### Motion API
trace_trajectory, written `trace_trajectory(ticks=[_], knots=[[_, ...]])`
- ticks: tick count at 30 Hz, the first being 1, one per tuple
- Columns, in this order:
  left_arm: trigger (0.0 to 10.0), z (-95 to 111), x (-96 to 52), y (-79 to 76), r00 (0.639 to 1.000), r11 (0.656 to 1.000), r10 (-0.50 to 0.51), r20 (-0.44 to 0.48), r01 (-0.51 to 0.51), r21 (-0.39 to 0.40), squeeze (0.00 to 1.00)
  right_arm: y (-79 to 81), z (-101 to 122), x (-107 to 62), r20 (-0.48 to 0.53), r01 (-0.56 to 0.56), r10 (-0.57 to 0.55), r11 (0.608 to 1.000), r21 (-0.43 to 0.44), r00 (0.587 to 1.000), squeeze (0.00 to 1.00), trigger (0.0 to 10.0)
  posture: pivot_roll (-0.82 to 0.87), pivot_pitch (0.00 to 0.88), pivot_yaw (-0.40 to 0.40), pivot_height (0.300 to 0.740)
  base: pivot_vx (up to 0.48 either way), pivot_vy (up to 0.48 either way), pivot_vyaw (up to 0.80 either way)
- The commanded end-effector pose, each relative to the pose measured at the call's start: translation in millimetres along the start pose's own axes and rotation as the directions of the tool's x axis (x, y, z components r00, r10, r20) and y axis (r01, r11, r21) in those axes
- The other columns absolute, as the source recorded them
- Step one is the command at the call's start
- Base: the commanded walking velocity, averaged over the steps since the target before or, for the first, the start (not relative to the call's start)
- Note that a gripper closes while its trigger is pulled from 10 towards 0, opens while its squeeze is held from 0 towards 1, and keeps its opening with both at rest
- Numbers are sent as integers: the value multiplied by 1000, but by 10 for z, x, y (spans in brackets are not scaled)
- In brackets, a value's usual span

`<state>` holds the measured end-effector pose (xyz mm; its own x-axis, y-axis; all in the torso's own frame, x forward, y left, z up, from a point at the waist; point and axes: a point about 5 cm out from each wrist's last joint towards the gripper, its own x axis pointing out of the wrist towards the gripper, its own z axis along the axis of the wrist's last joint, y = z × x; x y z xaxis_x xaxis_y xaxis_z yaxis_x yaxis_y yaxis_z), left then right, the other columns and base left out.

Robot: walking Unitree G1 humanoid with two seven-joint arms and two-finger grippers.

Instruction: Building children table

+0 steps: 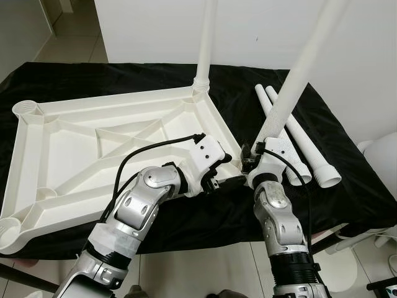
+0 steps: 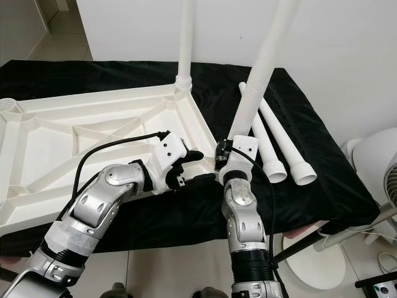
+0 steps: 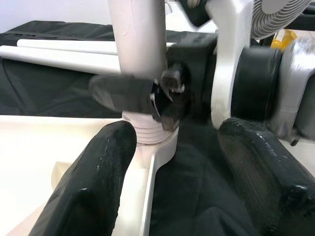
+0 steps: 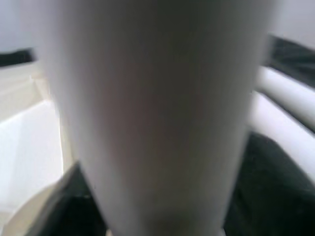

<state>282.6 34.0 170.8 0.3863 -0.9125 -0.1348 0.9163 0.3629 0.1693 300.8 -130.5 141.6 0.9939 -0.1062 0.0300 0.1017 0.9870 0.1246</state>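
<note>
Right hand [image 1: 253,162] around leg [image 1: 296,77], spare legs [image 1: 298,141] beside.

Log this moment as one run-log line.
step: fitting leg into tabletop corner | right gripper: shut on leg | left gripper: open beside

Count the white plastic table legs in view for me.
4. One long white plastic leg stands in the upturned tabletop's far corner socket; a second leg is held by the right gripper at the near corner; two loose legs lie on the black cloth.
</note>
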Motion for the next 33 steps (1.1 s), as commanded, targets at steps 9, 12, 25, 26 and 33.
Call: trace_trajectory(ticks=[9, 12, 25, 26, 33], knots=[[10000, 27, 8, -12, 1000, 1000, 25, 17, -25, 13, 0, -167, -79, -56, -9, -44, 44, 998, -44, 999, 1000, 10000, 45, 0, -71, 740, 0, 0, 0], [10000, 36, 14, -4, 999, 1000, 27, 19, -28, 15, 0, -248, -108, -22, -33, -121, 119, 990, -72, 992, 286, 10000, 46, 0, -69, 740, 0, 0, 0], [10000, 58, 26, 32, 999, 999, 40, 24, -40, 18, 0, -292, -124, 91, -70, -424, 418, 887, -185, 905, 0, 10000, 46, 0, -58, 740, 0, 0, 0], [10000, 65, 31, 41, 999, 999, 41, 25, -42, 19, 0, -255, -126, 114, -85, -478, 471, 858, -188, 878, 0, 10000, 48, 0, -55, 740, 0, 0, 0], [10000, 91, 35, 59, 998, 999, 46, 30, -47, 25, 0, -89, -115, 187, -139, -663, 649, 719, -209, 748, 0, 10000, 58, 0, -60, 740, 0, 0, 0]])
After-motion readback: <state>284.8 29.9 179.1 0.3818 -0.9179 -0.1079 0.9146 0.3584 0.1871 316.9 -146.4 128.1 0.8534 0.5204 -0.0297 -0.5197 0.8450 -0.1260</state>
